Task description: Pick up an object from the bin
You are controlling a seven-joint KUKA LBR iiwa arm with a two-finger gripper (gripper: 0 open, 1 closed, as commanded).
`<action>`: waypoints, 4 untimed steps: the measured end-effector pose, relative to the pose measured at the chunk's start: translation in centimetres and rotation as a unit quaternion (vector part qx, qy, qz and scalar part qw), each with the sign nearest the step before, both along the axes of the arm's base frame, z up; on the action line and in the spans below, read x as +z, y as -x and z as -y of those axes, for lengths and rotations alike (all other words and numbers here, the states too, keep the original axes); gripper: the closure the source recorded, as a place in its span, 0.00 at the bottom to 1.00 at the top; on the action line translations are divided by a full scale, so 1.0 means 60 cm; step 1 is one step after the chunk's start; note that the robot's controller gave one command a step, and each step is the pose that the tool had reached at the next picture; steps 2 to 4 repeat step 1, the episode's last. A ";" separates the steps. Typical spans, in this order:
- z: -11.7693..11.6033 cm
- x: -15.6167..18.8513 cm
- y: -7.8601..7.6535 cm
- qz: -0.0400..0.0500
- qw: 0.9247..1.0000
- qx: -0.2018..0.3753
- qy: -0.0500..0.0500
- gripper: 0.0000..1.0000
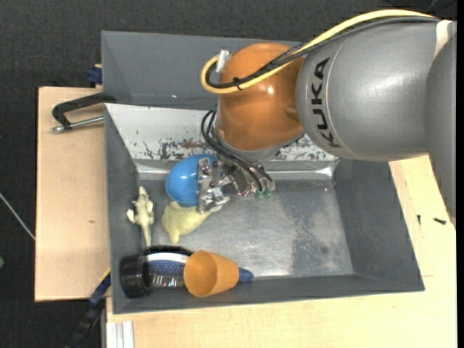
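Just beside the blue ball (pixel 180 181) — perhaps against it — the gripper (pixel 211 193).

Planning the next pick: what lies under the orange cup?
The orange cup overlaps a dark brush-like thing; a blue end sticks out on its right. What joins them is covered.

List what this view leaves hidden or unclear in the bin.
Camera view:
1. Blue ball: its right side is hidden behind the tool.
2. Pale yellow lump: the tool covers its upper right edge, so contact cannot be told.
3. Black cylinder: its right end is hidden behind the orange cup.
4. Cream figure by the left wall: too small to identify.
5. Bin: its back right corner is covered by the arm.
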State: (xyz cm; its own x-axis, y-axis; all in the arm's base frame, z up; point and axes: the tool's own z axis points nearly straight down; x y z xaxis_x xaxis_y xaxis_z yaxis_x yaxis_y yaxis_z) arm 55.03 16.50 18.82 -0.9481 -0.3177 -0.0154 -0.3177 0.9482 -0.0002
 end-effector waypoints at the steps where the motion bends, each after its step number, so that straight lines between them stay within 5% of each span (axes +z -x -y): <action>1: 0.003 0.135 0.013 -0.001 0.992 0.123 0.002 1.00; 4: 0.003 0.135 0.013 -0.001 0.992 0.123 0.002 1.00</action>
